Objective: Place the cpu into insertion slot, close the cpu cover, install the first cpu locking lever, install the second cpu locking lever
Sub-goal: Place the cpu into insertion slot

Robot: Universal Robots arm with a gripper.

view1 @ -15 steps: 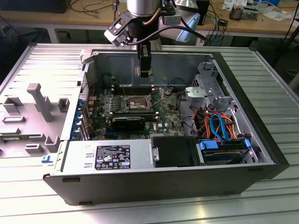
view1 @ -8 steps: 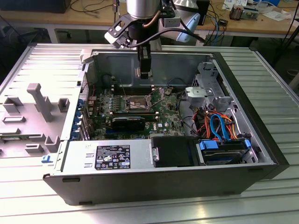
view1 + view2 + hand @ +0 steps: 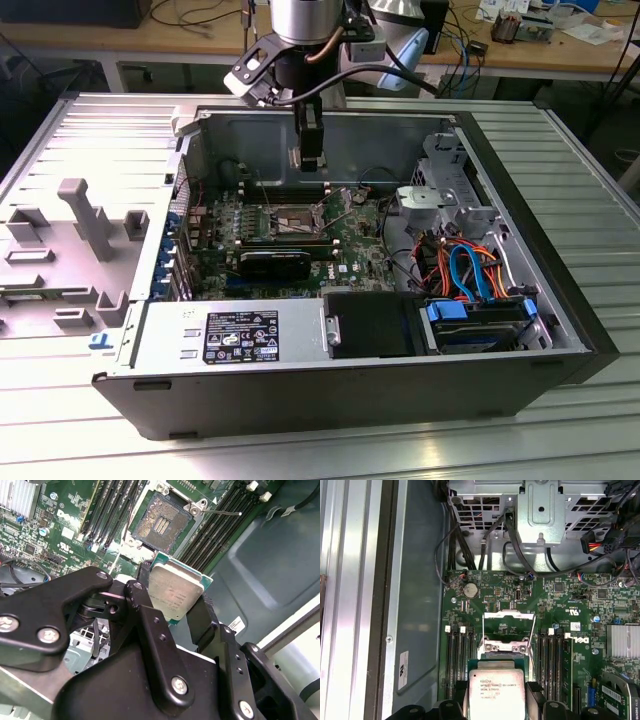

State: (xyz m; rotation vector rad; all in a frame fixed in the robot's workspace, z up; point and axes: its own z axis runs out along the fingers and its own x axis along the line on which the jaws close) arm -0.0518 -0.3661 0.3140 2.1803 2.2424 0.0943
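Note:
My gripper (image 3: 309, 160) hangs inside the open computer case, above the green motherboard and toward the case's back wall. It is shut on the cpu (image 3: 175, 591), a small square chip with a silver top and green edge, pinched between two black fingers (image 3: 141, 602) in both wrist views. The insertion slot (image 3: 160, 522) lies open and bare, its dark contact field showing inside a silver rim; in the exterior view the insertion slot (image 3: 290, 220) is just below and forward of the gripper. The cpu cover (image 3: 509, 614) stands swung up. A thin wire lever (image 3: 220, 513) sticks out beside the socket.
Black memory slots (image 3: 107, 510) flank the socket. A grey drive cage (image 3: 440, 190), orange and blue cables (image 3: 470, 265) and a blue-trimmed drive bay (image 3: 480, 320) fill the exterior view's right. The power supply (image 3: 240, 335) lies along the front. A finned heatsink (image 3: 622, 640) sits nearby.

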